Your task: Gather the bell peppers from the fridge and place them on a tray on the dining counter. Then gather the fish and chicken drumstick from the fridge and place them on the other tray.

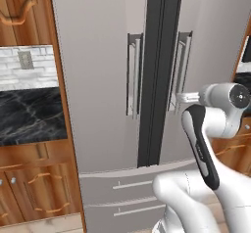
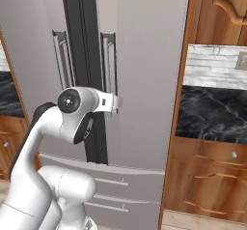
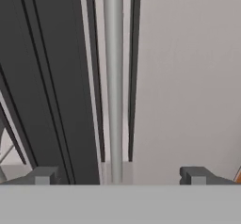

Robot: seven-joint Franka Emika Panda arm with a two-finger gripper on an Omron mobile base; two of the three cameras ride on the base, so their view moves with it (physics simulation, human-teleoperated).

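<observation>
Gripper (image 3: 117, 176) spread wide, and the right fridge door handle (image 3: 113, 77) runs vertically up frame centre, dead ahead between its fingertips.

Left base view from behind-left of the arm, facing the closed fridge (image 1: 103, 75) at mid range, right base view from behind-right, sharing its two door handles, hand view very near, looking along the hand (image 3: 120, 176) at the right door handle (image 3: 113, 77)
</observation>
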